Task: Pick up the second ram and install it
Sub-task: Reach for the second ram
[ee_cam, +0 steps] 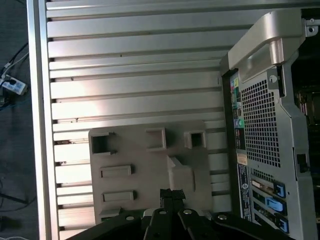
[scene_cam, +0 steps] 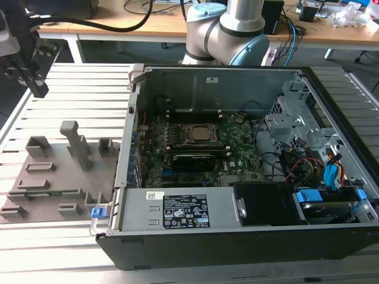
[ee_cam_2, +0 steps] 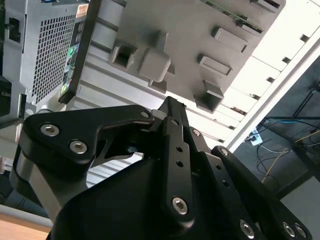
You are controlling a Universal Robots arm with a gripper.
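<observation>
Grey plastic fixture (ee_cam: 140,167) lies on the slatted table (ee_cam: 125,60), below and ahead of the pincer (ee_cam: 172,193), whose fingers are together with nothing seen between them. Beyond its tip, past the upright blocks (ee_cam_2: 150,62), a thin green-flecked strip, seemingly the second ram (ee_cam_2: 235,17), sits along the fixture's far side. An open computer case (scene_cam: 237,177) stands alongside.

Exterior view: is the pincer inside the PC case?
No, the pincer hangs above the slatted table at the exterior view's far left, well outside the PC case.
</observation>
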